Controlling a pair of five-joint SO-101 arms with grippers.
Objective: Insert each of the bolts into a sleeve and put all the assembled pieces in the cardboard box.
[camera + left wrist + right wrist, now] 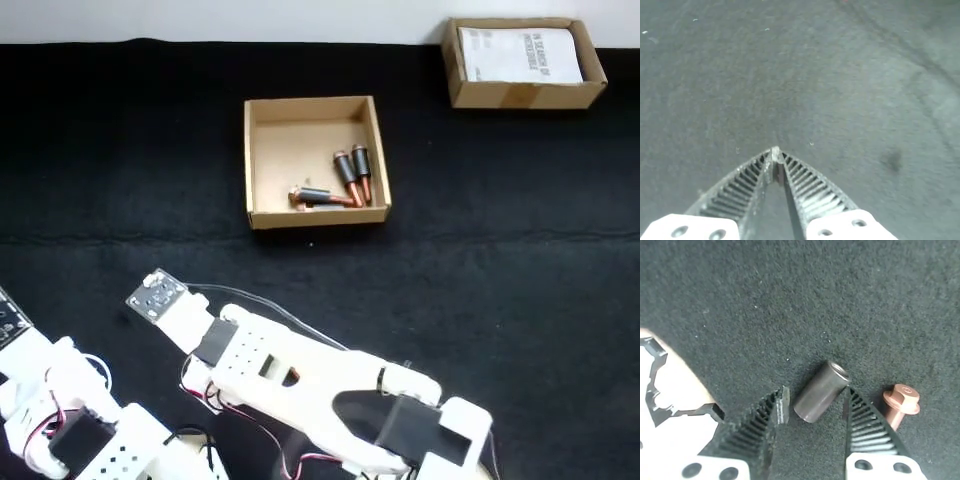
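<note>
On the table (500, 250), a cardboard box (248, 160) sits mid-way back, with 4 assembled pieces (345, 168) in its front right part. A second box (520, 93) stands at the far right corner with a paper (520, 55) in it. A sleeve (820, 391) lies on the table between the right end effector (815, 390) fingers, with a bolt (900, 407) just outside one finger.

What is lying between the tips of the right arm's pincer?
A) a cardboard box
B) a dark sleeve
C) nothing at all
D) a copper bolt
B: the dark sleeve lies between the tips of the open right pincer, while the copper bolt sits outside them.
</note>
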